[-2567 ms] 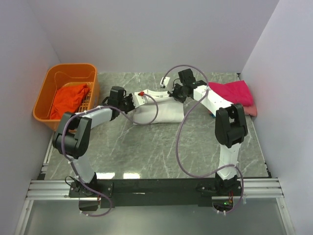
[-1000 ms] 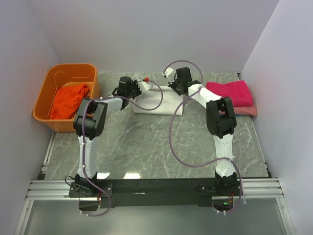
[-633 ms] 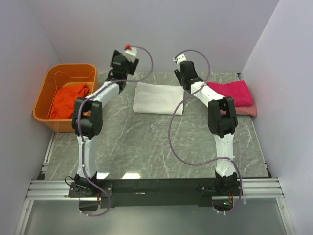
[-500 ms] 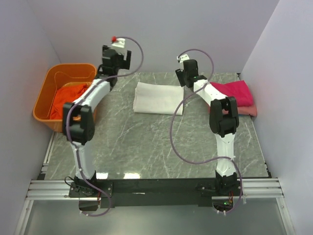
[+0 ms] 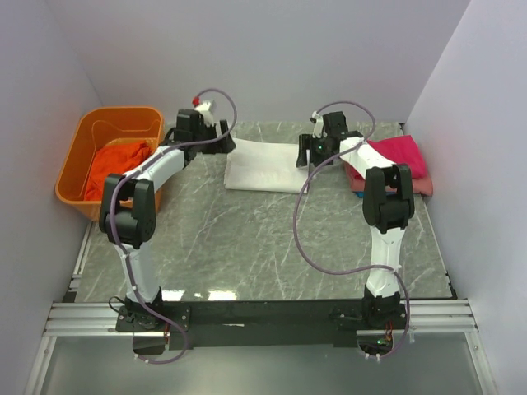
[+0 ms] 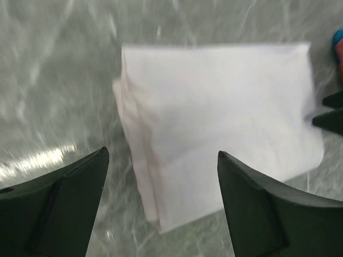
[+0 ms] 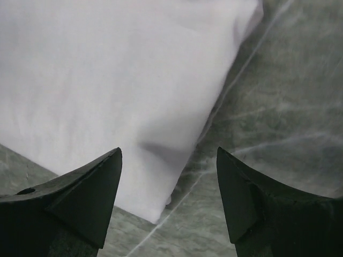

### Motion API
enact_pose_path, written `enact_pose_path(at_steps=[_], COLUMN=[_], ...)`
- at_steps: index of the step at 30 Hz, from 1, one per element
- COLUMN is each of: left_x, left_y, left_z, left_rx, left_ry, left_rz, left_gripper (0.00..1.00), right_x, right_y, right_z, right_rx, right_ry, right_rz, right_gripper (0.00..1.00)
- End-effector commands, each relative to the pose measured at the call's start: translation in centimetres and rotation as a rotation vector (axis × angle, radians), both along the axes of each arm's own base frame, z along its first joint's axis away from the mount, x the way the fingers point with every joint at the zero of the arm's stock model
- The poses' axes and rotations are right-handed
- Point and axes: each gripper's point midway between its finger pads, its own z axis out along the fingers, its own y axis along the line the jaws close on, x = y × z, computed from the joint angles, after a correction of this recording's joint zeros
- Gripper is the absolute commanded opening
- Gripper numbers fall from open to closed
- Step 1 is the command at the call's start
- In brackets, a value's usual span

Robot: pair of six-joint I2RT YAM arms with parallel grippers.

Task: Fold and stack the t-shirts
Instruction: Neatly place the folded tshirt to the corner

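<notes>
The left gripper and right gripper are hovering wide open and empty over opposite ends of the folded white shirt.

Grey marble tabletop, plain white walls, even light.

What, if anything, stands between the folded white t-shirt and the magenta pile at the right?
No loose thing shows on the table between the white t-shirt and the magenta pile. Only the right gripper and its wrist hang over that gap, open, at the shirt's right edge.
</notes>
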Motion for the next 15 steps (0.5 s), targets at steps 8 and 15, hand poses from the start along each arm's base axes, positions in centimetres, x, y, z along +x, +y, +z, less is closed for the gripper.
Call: enact_pose_path(at_steps=[8, 15], left_x=[-3.1, -7.3], left_y=[0.0, 2.3], left_z=[-1.7, 2.6], left_rx=[-0.034, 0.032], left_ry=[0.118, 0.039], left_rz=[-0.004, 0.025], left_gripper=[0.87, 0.87], right_x=[-0.8, -1.1], right_y=[1.7, 2.9], right_z=[-1.1, -4.7], right_rx=[0.181, 0.188], right_ry=[0.175, 0.295], right_rz=[-0.211, -0.272], right_gripper=[0.79, 0.79])
